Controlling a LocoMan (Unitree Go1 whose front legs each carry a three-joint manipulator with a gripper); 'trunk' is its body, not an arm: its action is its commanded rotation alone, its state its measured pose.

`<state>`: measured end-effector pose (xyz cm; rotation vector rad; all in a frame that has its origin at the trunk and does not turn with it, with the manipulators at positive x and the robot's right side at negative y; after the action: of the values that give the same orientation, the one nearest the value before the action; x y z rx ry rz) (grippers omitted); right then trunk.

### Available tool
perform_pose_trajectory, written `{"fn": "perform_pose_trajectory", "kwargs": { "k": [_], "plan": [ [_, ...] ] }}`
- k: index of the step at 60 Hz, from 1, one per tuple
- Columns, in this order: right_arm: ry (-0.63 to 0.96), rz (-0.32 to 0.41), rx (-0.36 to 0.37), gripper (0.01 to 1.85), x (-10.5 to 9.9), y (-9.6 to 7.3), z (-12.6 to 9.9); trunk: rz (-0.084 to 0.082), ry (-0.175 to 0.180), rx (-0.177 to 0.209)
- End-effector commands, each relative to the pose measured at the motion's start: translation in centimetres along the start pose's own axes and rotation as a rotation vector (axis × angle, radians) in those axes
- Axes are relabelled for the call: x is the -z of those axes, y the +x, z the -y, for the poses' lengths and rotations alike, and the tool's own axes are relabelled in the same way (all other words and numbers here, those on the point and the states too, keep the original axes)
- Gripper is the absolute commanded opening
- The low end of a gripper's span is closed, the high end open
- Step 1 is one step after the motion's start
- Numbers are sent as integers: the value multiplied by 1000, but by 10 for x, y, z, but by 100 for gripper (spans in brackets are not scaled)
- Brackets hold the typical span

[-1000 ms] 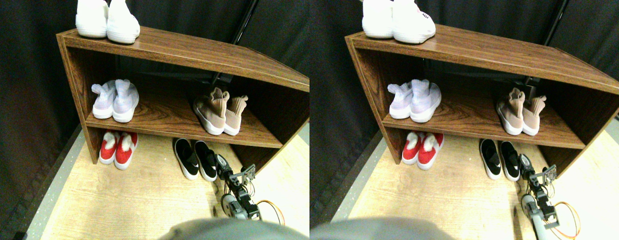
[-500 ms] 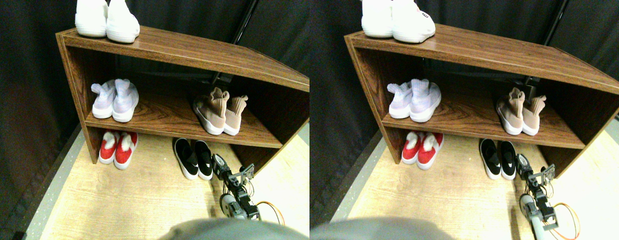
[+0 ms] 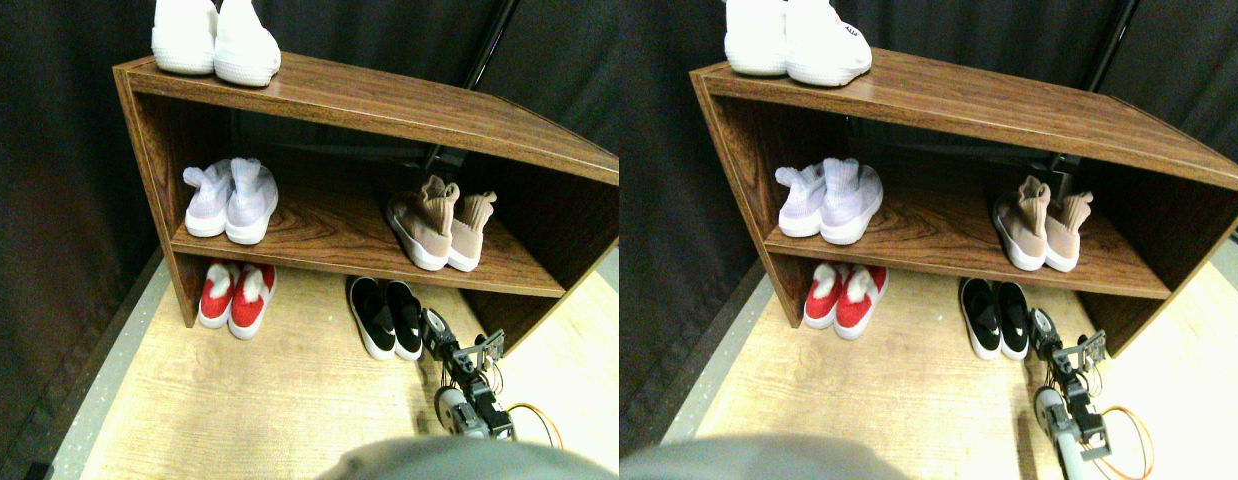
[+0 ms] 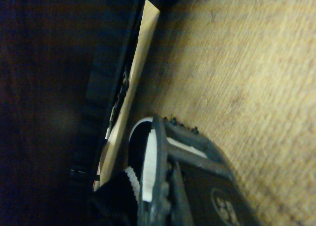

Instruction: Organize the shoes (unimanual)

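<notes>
Under the wooden shelf point(image 3: 379, 100), a pair of black slip-ons with white soles stands on the floor, the left shoe point(image 3: 372, 318) beside the right shoe point(image 3: 406, 320). My right gripper point(image 3: 437, 328) is low on the floor, against the right shoe's outer side. In the wrist view that shoe's white sole point(image 4: 148, 161) and black upper point(image 4: 116, 196) sit tight against the dark jaw frame. A pair of tan sock-collar sneakers point(image 3: 439, 228) stands on the middle shelf at the right.
Lavender sneakers point(image 3: 229, 198) sit on the middle shelf at the left, red slippers point(image 3: 237, 296) below them on the floor, and white shoes point(image 3: 214, 40) on the shelf top. An orange cable point(image 3: 539, 415) loops beside my arm. Dark curtains hang behind.
My gripper has slid a little to the left along the floor, and the right black slip-on has moved closer to its partner.
</notes>
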<state>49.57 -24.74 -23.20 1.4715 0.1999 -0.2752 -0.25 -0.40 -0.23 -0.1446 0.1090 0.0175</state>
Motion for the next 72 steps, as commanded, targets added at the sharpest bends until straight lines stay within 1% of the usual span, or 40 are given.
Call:
{"fn": "perform_pose_trajectory", "kwargs": {
  "k": [1,5,6,13,15,17,21,22,24,26,27,34,36,37,39,41,43,44,49,52,57,60,62,63,65,68,70,72],
  "plan": [
    [-35,-9,-53,6,2,2,-9,-12,-18,-11],
    [-50,8,-51,6,1,1,-10,-12,-18,-11],
    [-47,12,-50,6,1,1,-10,-9,-16,-8],
    [-40,21,-64,6,-8,1,-11,-5,-11,-1],
    [-66,37,-69,6,-11,1,-11,-1,-8,5],
    [-59,45,-70,6,-14,1,-12,0,-8,7],
    [-73,38,-82,6,-19,-1,-15,7,-3,14],
    [-74,58,-81,6,-22,-3,-17,9,0,17],
    [-87,70,-84,6,-25,-5,-19,12,3,22],
    [-111,78,-97,6,-29,-9,-24,13,5,26],
    [-111,78,-97,6,-29,-9,-24,17,9,31],
    [-120,105,-139,6,-40,-20,-33,30,21,45],
    [-97,115,-158,6,-43,-27,-38,33,24,49],
    [-97,115,-158,6,-43,-27,-38,35,26,52],
    [-87,108,-190,6,-45,-33,-41,38,27,54],
    [-91,111,-199,6,-46,-38,-44,41,27,56],
    [-91,119,-208,6,-47,-44,-47,47,30,59],
    [-91,119,-208,6,-47,-44,-47,47,30,59],
    [-111,102,-249,6,-47,-57,-51,52,32,64],
    [-102,89,-251,6,-46,-62,-52,56,33,66],
    [-105,42,-281,6,-45,-76,-56,66,35,71],
    [-132,49,-291,6,-44,-85,-57,70,35,73],
    [-122,26,-297,6,-44,-90,-58,75,35,74],
    [-122,26,-297,6,-44,-90,-58,76,35,74],
    [-134,13,-304,6,-44,-96,-59,82,36,75],
    [-153,-6,-331,6,-43,-106,-61,88,34,76],
    [-158,-8,-338,6,-43,-108,-62,92,34,77],
    [-166,-28,-364,6,-42,-115,-64,95,33,78]
  ]
}}
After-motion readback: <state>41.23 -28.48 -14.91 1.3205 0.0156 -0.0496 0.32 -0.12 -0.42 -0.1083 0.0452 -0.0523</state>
